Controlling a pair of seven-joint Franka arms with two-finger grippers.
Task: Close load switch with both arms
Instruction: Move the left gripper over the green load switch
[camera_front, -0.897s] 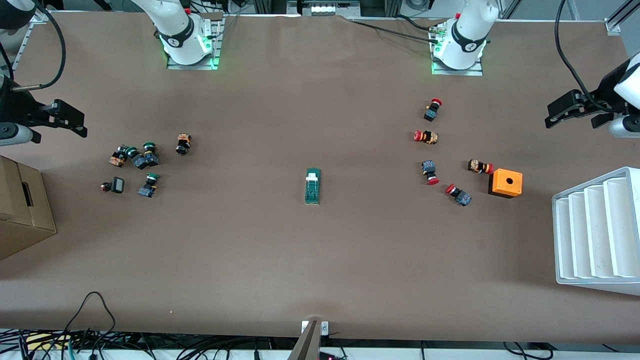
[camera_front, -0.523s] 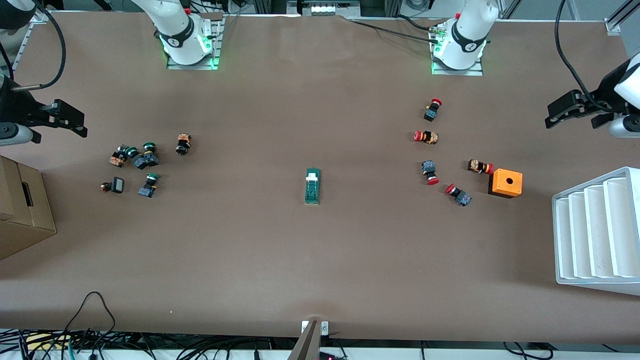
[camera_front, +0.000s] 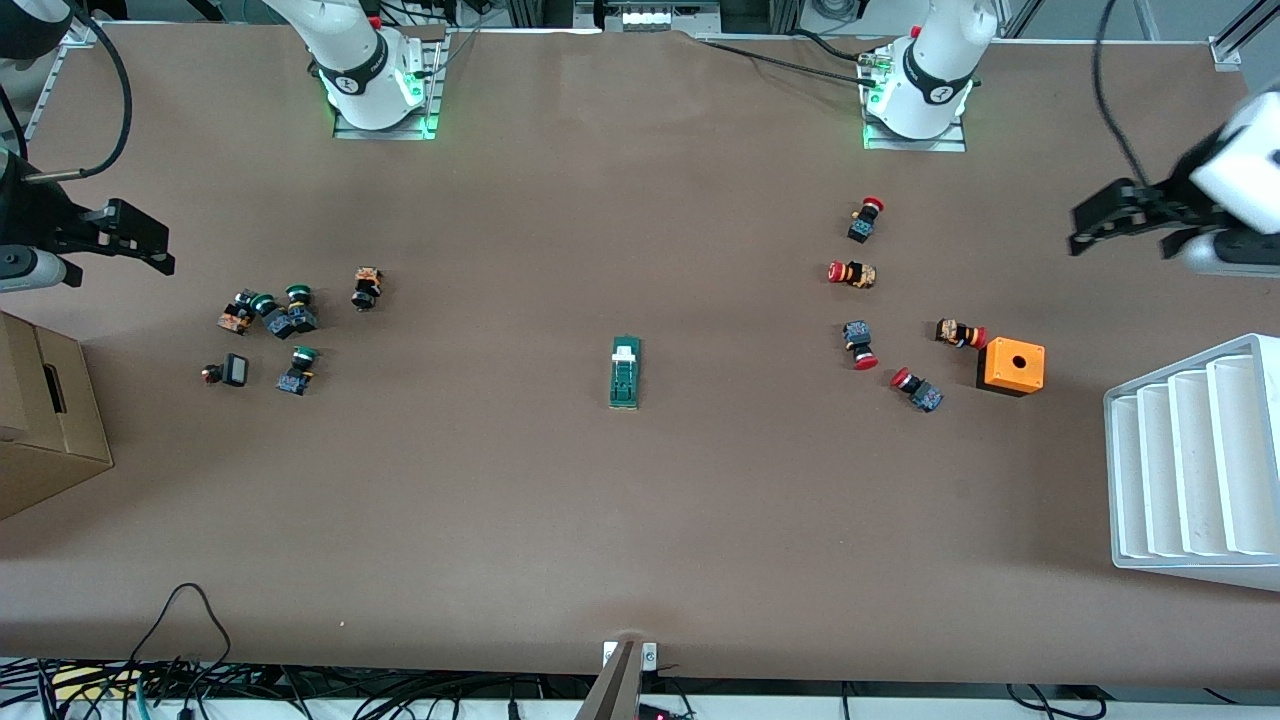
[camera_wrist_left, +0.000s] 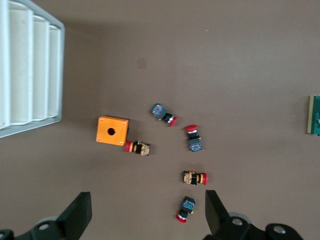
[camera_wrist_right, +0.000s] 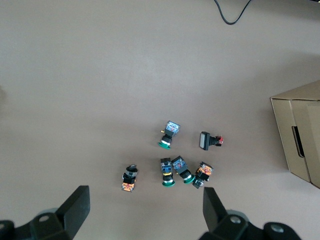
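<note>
Two claws hang over opposite ends of the brown tabletop (camera_front: 640, 520), both spread wide and holding nothing.

The white slotted tray (camera_front: 1195, 465) is the largest thing there, lying at the left arm's end, nearer the front camera than the spot under the left claw (camera_front: 1085, 232). A cardboard box (camera_front: 40, 420) sits at the right arm's end, likewise nearer the camera than the spot under the right claw (camera_front: 155, 250).

An orange box with a hole (camera_front: 1011, 366) stands between the tray and the middle of the tabletop, with one red-capped button (camera_front: 960, 333) just beside it. The other red-capped buttons (camera_front: 858, 272) lie scattered near it, under and just inward of the left claw; the left wrist view shows them between that claw's fingers (camera_wrist_left: 77, 217).

The load switch (camera_front: 625, 371) lies flat at the middle of the tabletop, well apart from both claws, its white tab (camera_front: 625, 352) at the end toward the arm bases. Nothing touches it and nothing lies just beside it. In the left wrist view only one long side of it shows at the picture's edge.

A cluster of green-capped buttons (camera_front: 285, 315) lies near the right claw, toward the load switch from it, with a black-faced button (camera_front: 232, 371) close by. These two groups lie between each claw and the load switch.
</note>
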